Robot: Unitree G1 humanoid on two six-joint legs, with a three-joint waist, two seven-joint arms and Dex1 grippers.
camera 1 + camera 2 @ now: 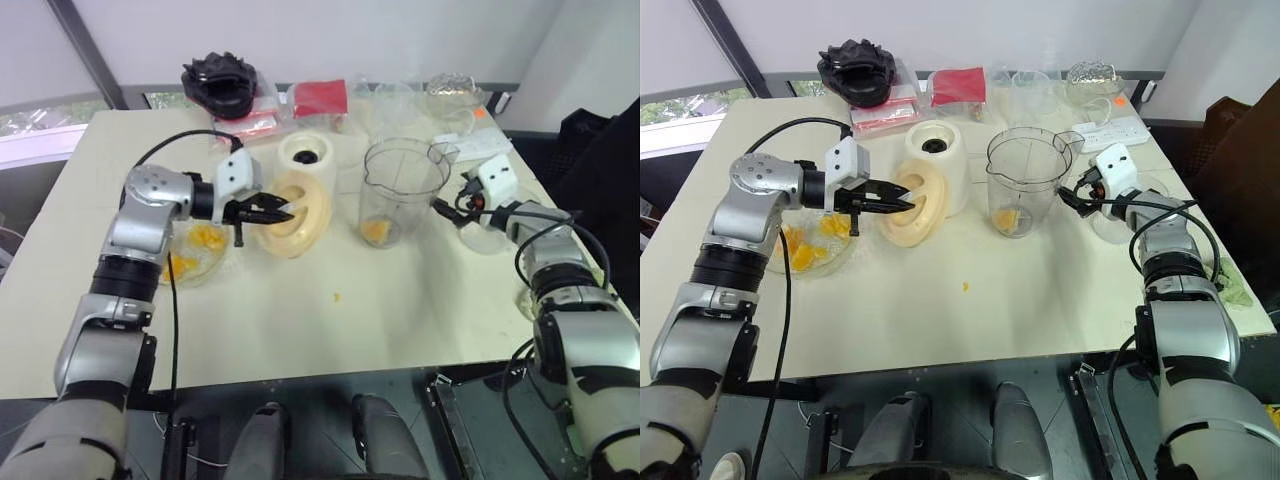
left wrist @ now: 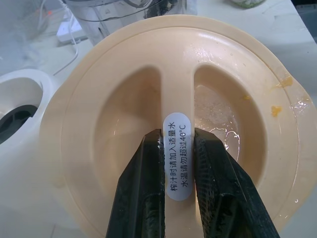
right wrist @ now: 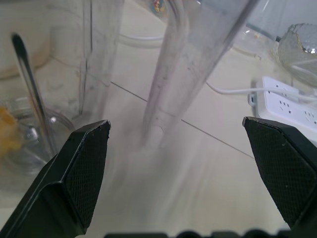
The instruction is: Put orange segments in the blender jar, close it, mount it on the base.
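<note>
Here, from the head camera, the left gripper [image 1: 278, 210] pinches the cream lid [image 1: 312, 212] by its central ridge. The lid is tilted beside the base [image 1: 305, 153], apparently ready to cap the blender jar [image 1: 402, 180], which stands upright mid-table with orange segments [image 1: 376, 230] at its bottom. The left wrist view shows fingers [image 2: 136, 188] clamped on the labelled ridge; the lid's lower rim is cut off. In the right wrist view the right gripper [image 3: 176, 124] gapes wide and empty before the jar's handle [image 3: 183, 69], likely to steady it; the contents blur behind plastic.
</note>
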